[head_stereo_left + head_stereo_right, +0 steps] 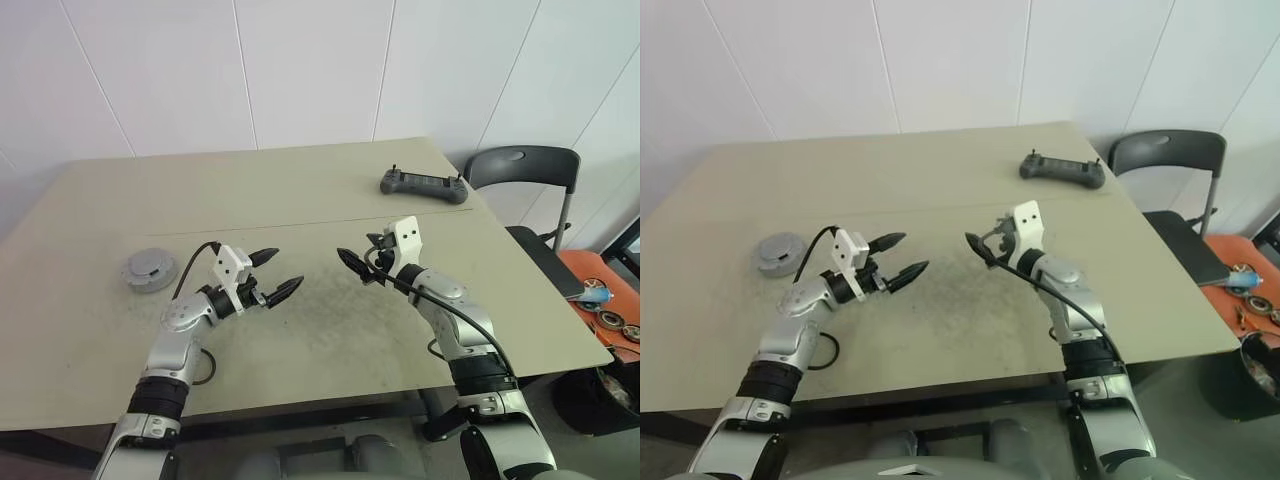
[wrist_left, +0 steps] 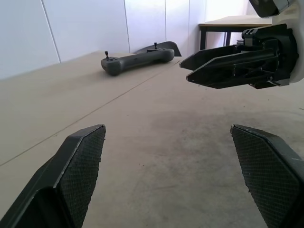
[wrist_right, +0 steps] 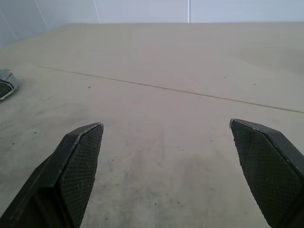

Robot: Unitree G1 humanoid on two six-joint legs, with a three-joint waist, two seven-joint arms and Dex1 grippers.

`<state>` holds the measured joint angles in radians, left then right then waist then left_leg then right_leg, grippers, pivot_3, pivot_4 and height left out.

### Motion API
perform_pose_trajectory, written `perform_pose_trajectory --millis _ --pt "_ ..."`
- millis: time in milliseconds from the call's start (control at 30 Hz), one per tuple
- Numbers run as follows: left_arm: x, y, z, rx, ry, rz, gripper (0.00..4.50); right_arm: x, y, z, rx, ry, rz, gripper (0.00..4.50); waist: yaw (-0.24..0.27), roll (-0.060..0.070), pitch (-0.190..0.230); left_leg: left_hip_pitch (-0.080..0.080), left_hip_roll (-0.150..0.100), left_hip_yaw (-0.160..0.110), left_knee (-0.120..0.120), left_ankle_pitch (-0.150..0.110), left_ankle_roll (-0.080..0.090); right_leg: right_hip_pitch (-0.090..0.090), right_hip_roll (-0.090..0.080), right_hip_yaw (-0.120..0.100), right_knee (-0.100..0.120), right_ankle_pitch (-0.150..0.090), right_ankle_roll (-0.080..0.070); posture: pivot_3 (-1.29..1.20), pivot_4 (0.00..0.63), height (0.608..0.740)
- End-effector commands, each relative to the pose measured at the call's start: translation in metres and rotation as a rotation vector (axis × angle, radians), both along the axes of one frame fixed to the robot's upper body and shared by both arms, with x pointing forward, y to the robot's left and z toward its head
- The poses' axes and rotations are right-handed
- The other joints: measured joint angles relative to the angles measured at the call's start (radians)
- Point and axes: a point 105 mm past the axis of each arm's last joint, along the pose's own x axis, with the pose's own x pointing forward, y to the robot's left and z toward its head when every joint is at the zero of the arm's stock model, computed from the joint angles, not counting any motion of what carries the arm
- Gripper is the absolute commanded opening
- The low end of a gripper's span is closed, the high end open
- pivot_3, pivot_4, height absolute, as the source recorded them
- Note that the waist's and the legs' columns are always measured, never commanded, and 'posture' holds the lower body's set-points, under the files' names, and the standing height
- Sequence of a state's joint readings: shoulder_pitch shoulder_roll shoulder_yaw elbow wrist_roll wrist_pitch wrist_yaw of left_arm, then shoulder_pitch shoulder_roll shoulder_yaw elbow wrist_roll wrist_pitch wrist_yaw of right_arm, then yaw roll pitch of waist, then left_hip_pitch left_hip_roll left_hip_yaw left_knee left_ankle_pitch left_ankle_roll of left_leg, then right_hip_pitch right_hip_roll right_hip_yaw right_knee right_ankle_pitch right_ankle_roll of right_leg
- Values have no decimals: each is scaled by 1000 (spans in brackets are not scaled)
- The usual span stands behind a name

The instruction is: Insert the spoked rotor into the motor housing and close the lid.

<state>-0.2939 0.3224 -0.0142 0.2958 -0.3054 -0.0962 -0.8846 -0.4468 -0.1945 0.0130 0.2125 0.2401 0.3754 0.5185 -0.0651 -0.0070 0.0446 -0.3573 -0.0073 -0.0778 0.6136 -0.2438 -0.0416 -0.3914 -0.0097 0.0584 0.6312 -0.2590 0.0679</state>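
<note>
The lid (image 1: 150,269), a round grey disc, lies on the table's left side; what is under it cannot be made out. A fingertip of my left gripper shows at the edge of the right wrist view (image 3: 5,83). My left gripper (image 1: 287,268) hovers open over the table's front middle, to the right of the lid and empty. My right gripper (image 1: 352,264) faces it a short way off, open and empty too. In the left wrist view the right gripper's fingers (image 2: 213,71) point toward the left one. The spoked rotor and the motor housing are out of view.
A dark grey remote controller (image 1: 424,185) lies at the table's (image 1: 330,190) far right. A black chair (image 1: 522,168) stands beyond the right edge. Small round parts (image 1: 610,318) sit on an orange surface further right.
</note>
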Motion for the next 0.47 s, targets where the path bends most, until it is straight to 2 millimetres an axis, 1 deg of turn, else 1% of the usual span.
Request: perform_pose_trajectory --millis 33,467 --pt "0 3 14 -3 -59 12 4500 3 7 16 16 -58 23 4459 0 0 0 0 0 0 0 0 0 0 0 0 0 0 0 0 0 740" --pt "-3 5 13 4 -54 17 4500 2 9 14 18 -53 34 4459 -1 0 0 0 0 0 0 0 0 0 0 0 0 0 0 0 0 740"
